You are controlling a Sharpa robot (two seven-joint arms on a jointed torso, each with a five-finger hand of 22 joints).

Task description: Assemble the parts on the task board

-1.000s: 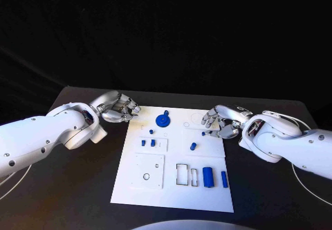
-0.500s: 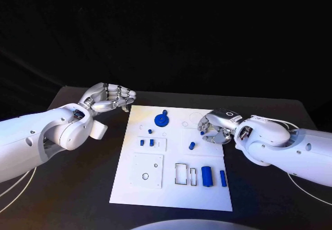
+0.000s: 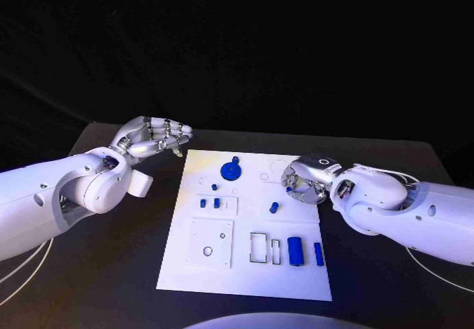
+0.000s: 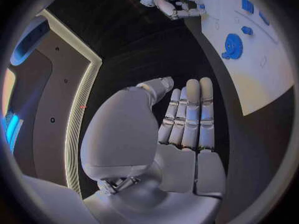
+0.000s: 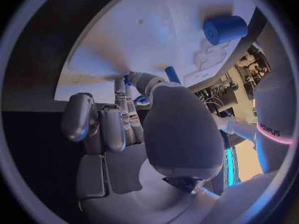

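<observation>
One white rectangular task board (image 3: 247,274) is laid on the black table (image 3: 118,274), its long axis running from near edge to far edge. One blue gear-shaped part (image 3: 232,170) is seen near the far edge and one large blue cylinder (image 3: 295,250) near the near right corner, lengthwise. The left hand (image 3: 153,140) is held spread and empty beyond the far left corner; a small blue peg (image 5: 172,74) is pinched by the right hand (image 3: 306,184) at the right edge.
</observation>
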